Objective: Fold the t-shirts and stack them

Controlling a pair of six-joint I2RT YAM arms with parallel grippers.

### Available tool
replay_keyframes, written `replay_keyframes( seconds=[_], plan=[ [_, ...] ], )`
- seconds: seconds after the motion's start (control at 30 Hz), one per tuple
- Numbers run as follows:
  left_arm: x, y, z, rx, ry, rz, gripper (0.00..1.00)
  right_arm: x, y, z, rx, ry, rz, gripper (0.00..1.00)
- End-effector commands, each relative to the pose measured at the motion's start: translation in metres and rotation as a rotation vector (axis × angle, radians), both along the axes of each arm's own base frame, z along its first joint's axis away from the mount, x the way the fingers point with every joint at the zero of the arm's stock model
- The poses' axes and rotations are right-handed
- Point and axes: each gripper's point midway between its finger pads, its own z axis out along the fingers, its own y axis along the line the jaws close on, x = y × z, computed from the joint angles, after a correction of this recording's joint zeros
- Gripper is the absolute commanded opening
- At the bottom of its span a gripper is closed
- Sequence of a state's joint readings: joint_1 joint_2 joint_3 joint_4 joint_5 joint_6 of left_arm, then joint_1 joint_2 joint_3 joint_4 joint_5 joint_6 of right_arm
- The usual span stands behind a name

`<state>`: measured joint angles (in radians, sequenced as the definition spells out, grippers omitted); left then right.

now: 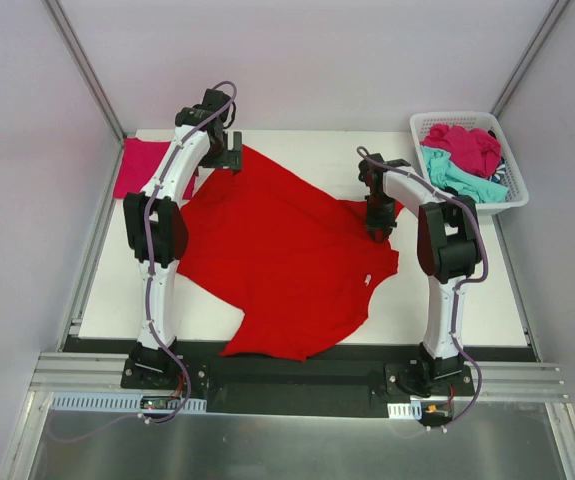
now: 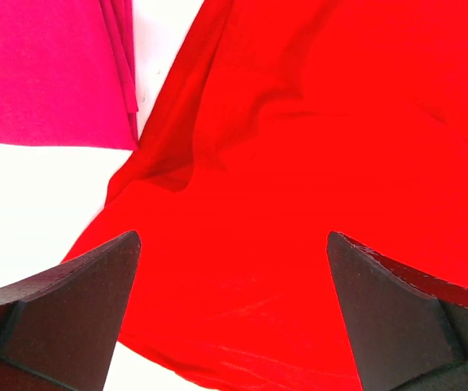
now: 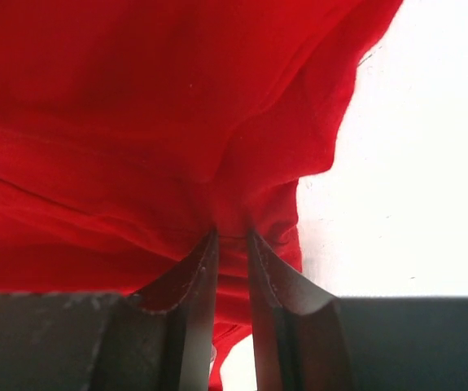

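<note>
Red t-shirt lies spread on the table; right gripper is slightly open at its right edge, left gripper hangs wide open over its far corner; left arm partly hides the magenta t-shirt

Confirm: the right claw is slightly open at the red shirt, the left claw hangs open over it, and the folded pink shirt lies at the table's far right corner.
Wrong corner: the top external view shows the folded pink shirt at the table's far left corner. The right claw is slightly open at the red shirt; the left claw hangs open over it.
</note>
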<state>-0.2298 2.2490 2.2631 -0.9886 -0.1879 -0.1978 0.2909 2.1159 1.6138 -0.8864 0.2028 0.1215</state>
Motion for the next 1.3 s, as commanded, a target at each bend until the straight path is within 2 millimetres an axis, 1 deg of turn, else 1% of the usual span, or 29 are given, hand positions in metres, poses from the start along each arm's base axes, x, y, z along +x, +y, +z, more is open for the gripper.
replay_keyframes(
  seconds=[0.0, 0.03, 0.07, 0.1, 0.13, 0.17, 0.23, 0.27, 0.33, 0.4, 0.5, 0.57, 0.63, 0.8, 1.0, 1.17, 1.27],
  plan=[
    [-0.007, 0.0, 0.034, -0.003, -0.06, 0.005, 0.99, 0.022, 0.002, 0.052, 0.004, -0.108, -0.013, 0.24],
    [-0.007, 0.0, 0.035, -0.001, -0.061, 0.004, 0.99, 0.026, 0.002, 0.059, 0.0, -0.119, -0.011, 0.25],
    [-0.006, 0.0, 0.035, -0.003, -0.063, 0.005, 0.99, 0.032, 0.002, 0.059, -0.006, -0.121, -0.007, 0.25],
    [-0.006, 0.0, 0.035, -0.001, -0.064, 0.003, 0.99, 0.046, 0.003, 0.073, -0.01, -0.168, -0.005, 0.25],
    [-0.006, -0.001, 0.036, -0.002, -0.067, 0.003, 0.99, 0.048, 0.002, 0.076, -0.022, -0.165, 0.006, 0.25],
    [-0.006, -0.001, 0.035, -0.004, -0.065, 0.003, 0.99, 0.051, 0.001, 0.07, -0.034, -0.149, 0.01, 0.25],
    [-0.005, -0.001, 0.035, -0.002, -0.064, 0.004, 0.99, 0.063, 0.001, 0.076, -0.03, -0.167, 0.015, 0.25],
    [-0.006, -0.001, 0.034, -0.001, -0.063, 0.003, 0.99, 0.065, 0.001, 0.069, -0.032, -0.154, 0.014, 0.25],
    [-0.005, 0.0, 0.033, 0.005, -0.062, 0.002, 0.99, 0.068, 0.0, 0.063, -0.03, -0.143, 0.012, 0.25],
    [-0.005, 0.001, 0.034, 0.009, -0.064, 0.001, 0.99, 0.068, -0.001, 0.051, -0.03, -0.116, 0.011, 0.25],
    [-0.004, 0.0, 0.035, 0.007, -0.068, -0.001, 0.99, 0.068, -0.004, 0.04, -0.033, -0.096, 0.009, 0.25],
    [-0.004, 0.001, 0.035, 0.008, -0.066, -0.002, 0.99, 0.071, -0.005, 0.036, -0.028, -0.098, 0.005, 0.25],
    [-0.005, 0.0, 0.033, 0.011, -0.06, -0.003, 0.99, 0.072, -0.01, 0.032, -0.036, -0.092, 0.002, 0.25],
    [-0.007, 0.002, 0.033, 0.017, -0.058, -0.004, 0.99, 0.073, -0.017, 0.029, -0.04, -0.079, -0.004, 0.25],
    [-0.007, -0.001, 0.033, 0.012, -0.058, -0.004, 0.99, 0.067, -0.015, 0.034, -0.025, -0.081, -0.005, 0.25],
    [-0.007, -0.002, 0.032, 0.012, -0.056, -0.007, 0.99, 0.059, -0.014, 0.029, -0.015, -0.058, -0.007, 0.25],
    [-0.007, -0.003, 0.032, 0.012, -0.056, -0.009, 0.99, 0.053, -0.011, 0.03, -0.015, -0.053, -0.003, 0.25]
  ],
)
